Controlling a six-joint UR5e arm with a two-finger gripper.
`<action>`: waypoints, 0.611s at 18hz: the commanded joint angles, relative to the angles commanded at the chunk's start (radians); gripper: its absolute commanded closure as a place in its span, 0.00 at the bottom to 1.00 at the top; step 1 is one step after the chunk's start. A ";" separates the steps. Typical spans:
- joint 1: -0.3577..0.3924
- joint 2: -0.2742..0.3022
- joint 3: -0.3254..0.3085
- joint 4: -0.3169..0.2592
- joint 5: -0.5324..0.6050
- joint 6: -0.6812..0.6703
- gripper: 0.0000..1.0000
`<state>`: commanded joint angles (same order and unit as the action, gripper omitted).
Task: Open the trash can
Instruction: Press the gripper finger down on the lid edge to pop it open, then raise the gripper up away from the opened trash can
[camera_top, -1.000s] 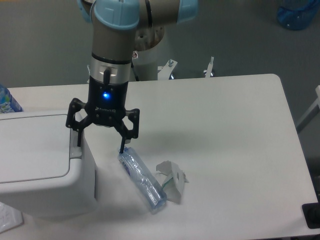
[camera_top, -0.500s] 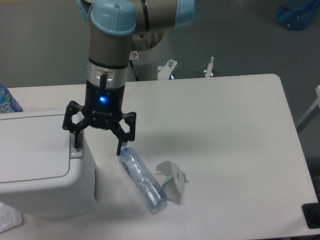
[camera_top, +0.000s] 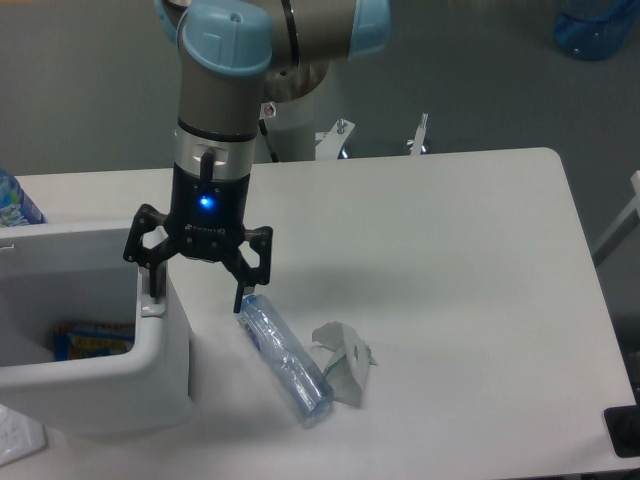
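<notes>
Trash can (camera_top: 150, 385) lid has sprung open since half a second ago; task appears achieved. End effector (camera_top: 197, 290) spread, one finger on tab.

The claw (camera_top: 197, 294) straddled the trash can's (camera_top: 100, 390) right wall. A crushed bottle (camera_top: 285, 360) and crumpled wrapper (camera_top: 343, 362) blocked the near-right; the worktop (camera_top: 460, 280) beyond lay free.

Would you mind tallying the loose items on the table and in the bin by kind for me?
White trash can, standing open: 1
Clear crushed plastic bottle on the table: 1
Crumpled pale wrapper beside the bottle: 1
Blue and yellow packet inside the can: 1
Blue item at the left edge: 1
Clear plastic item at the left edge: 1
Total: 6
The end effector holds none of them.
</notes>
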<state>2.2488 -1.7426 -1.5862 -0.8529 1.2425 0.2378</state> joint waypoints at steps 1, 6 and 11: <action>0.000 0.002 0.009 0.000 0.000 0.000 0.00; 0.015 -0.005 0.092 -0.003 0.024 0.018 0.00; 0.066 0.000 0.106 -0.021 0.266 0.162 0.00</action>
<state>2.3147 -1.7426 -1.4803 -0.8743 1.5089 0.4000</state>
